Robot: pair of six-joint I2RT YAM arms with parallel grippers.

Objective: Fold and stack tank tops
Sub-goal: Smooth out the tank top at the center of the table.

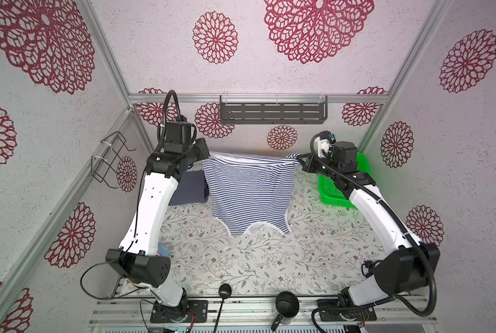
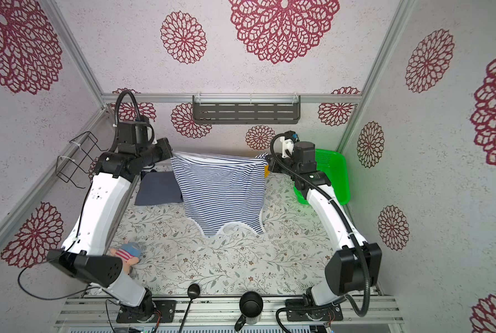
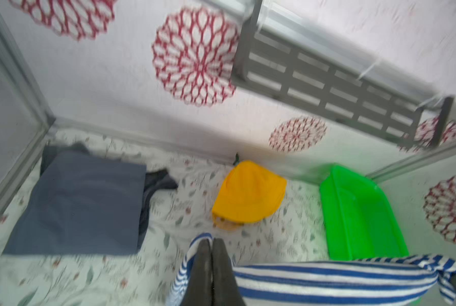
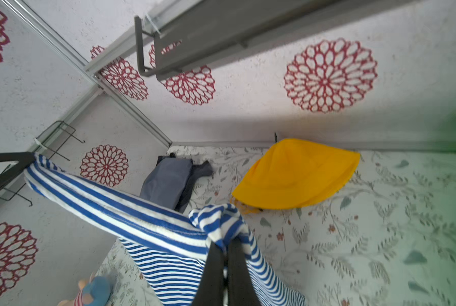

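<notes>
Behind the striped tank top (image 1: 249,196) — left claw (image 3: 211,242) and right claw (image 4: 223,246) clamped on it — yellow hat (image 3: 249,193) hides, green basket (image 3: 359,212) nearby.

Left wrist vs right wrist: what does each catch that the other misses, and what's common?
Left wrist only: the green basket with its inside in view; the right wrist gets just a green blur at its edge.
Right wrist only: the wire rack on the side wall, the plush toy, the hanging body of the striped tank top.
Both: that top's stretched edge, the folded grey-blue tank top, the yellow hat, the grey shelf, and each view's own pincer shut on striped cloth: left pincer, right pincer.
</notes>
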